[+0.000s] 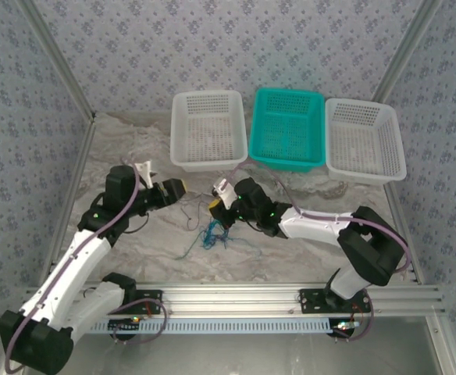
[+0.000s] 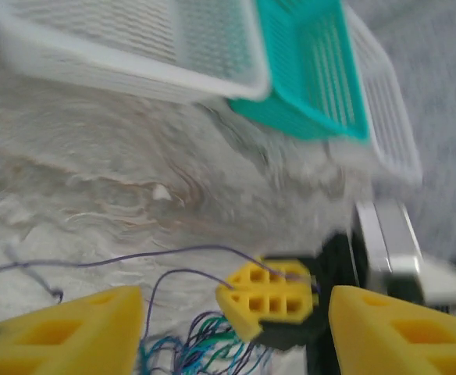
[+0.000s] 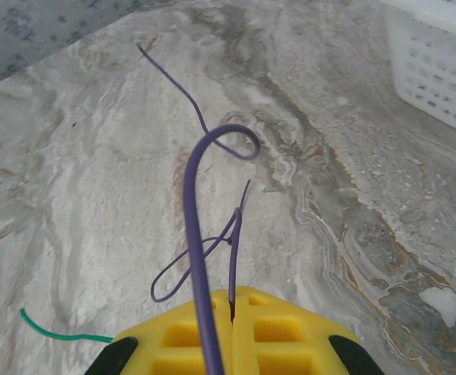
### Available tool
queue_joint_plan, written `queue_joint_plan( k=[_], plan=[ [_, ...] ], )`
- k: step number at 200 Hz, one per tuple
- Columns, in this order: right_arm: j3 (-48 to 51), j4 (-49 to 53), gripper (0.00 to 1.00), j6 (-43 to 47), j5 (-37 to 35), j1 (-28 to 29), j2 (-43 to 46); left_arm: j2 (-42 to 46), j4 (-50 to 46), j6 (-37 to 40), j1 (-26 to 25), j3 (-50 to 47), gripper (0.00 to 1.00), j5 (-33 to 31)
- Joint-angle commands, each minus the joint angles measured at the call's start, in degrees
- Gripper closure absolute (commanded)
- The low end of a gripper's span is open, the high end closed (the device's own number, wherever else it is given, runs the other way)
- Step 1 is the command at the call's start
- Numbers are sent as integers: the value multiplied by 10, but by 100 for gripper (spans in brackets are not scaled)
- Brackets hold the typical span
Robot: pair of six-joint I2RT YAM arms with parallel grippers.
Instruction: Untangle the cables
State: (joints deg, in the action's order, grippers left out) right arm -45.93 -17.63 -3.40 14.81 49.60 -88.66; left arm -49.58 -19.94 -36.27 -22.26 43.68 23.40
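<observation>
The right gripper (image 3: 232, 316) clenches one thin dark purple wire (image 3: 197, 226) above the tangle of blue, teal and purple cables (image 1: 212, 233) lying near the front edge of the grey marbled table (image 1: 290, 258), and the left gripper (image 1: 177, 187) gapes unloaded nearby, so the pull should go slowly while the left hangs clear of the bundle.

Cables (image 1: 211, 234): loose blue/teal/purple tangle, w/ 1 purple strand pinched in right pincer (image 3: 232, 316).
</observation>
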Motion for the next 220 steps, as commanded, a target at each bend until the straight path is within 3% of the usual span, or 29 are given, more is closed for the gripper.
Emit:
queue_joint_plan(
  k=[1,14,37,56,79,106,132,220],
  plan=[
    [-39,79,100,66,66,-13,16,28,-32,218,-76,5,24,-14],
    [-52,113,100,86,65,-21,19,54,-36,348,-134,-14,23,-78],
    [-56,131,100,89,76,-37,32,92,0,567,-196,-60,19,-97],
    [-57,138,100,88,74,-36,46,84,50,649,-204,-68,19,-126],
    [-54,145,100,91,73,-29,64,11,47,739,-204,-29,20,-115],
    [-54,159,100,105,56,-19,80,-77,101,777,-202,1,21,-101],
    [-49,162,100,106,47,-17,93,-120,134,764,-188,28,21,-75],
    [-38,151,100,106,49,-19,104,-59,187,712,-158,12,38,-28]
  ],
)
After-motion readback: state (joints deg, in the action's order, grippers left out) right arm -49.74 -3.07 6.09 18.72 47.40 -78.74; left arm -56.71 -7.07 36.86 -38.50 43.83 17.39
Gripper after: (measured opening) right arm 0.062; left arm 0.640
